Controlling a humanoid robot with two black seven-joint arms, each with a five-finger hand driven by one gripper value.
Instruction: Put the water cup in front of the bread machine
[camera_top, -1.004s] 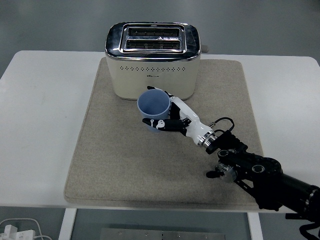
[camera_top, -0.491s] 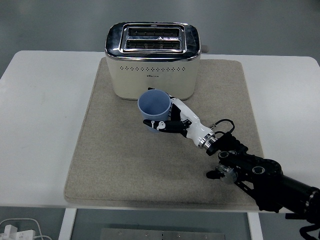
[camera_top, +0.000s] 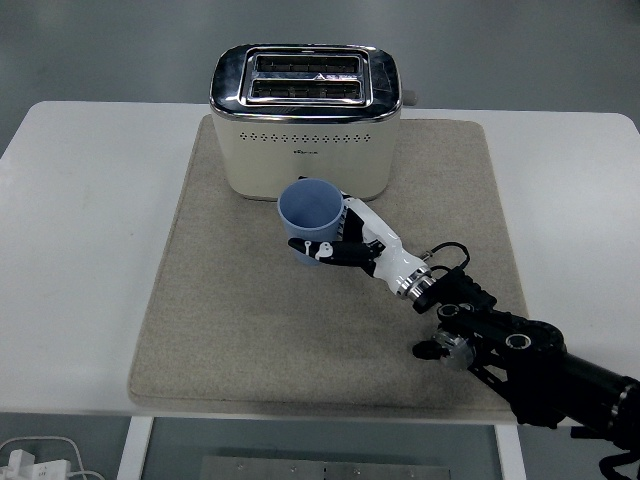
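Observation:
A light blue water cup (camera_top: 309, 215) stands upright on the beige mat (camera_top: 250, 310), just in front of the cream toaster (camera_top: 305, 120) with its chrome top. My right hand (camera_top: 345, 240), white with black joints, is wrapped around the cup from the right, thumb across its near side. The right arm (camera_top: 510, 350) reaches in from the lower right corner. I cannot tell whether the cup's base touches the mat. The left arm is out of view.
The mat lies on a white table (camera_top: 80, 250). A white power strip with a cable (camera_top: 30, 462) shows below the table's near edge at the lower left.
The hand and the cup have shifted slightly toward the right and the near side, a few pixels. The grasp is unchanged.

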